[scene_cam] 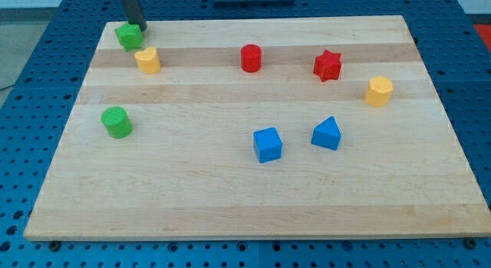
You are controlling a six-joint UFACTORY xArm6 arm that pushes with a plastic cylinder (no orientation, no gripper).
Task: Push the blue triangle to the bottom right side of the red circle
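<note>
The blue triangle (327, 134) lies on the wooden board at the view's lower middle right. The red circle (251, 57) stands near the view's top centre, up and to the left of the triangle. My tip (138, 26) is at the view's top left corner of the board, touching or just beside the top right of a green block (129, 36). It is far from both the blue triangle and the red circle.
A blue cube (268, 143) lies just left of the triangle. A red star (327, 65) and a yellow hexagon (378, 91) are at the right. A yellow block (147, 60) and a green cylinder (116, 122) are at the left.
</note>
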